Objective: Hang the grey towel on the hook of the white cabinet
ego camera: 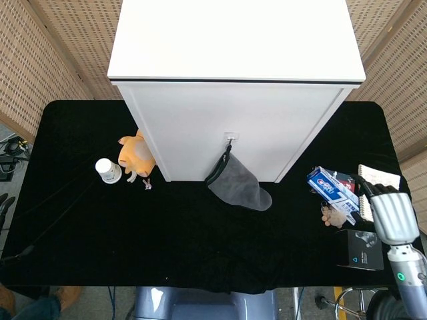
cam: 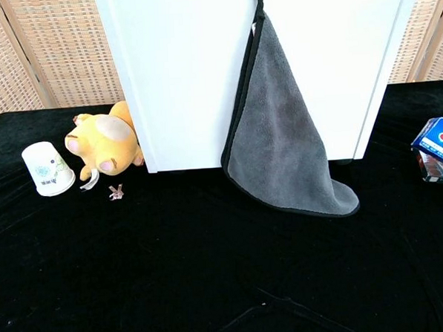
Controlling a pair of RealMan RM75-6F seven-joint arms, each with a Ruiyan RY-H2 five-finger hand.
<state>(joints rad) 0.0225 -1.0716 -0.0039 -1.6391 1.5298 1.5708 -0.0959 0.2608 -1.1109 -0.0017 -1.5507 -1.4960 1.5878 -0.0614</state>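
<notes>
Where cabinet point(cam: 194, 71) tops out, hook cropped, towel point(cam: 283, 140) hanging

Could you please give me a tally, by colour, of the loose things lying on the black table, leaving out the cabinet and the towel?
White: 2, the paper cup and the notebook.
Orange-yellow: 1, the plush toy.
Blue: 1, the toothpaste box.
Black: 1, the small box.
Tan: 1, the small figure.
Unclear colour: 1, the tiny trinket.
Dark red and black: 1, the box under the toothpaste box.
Total: 8.
</notes>
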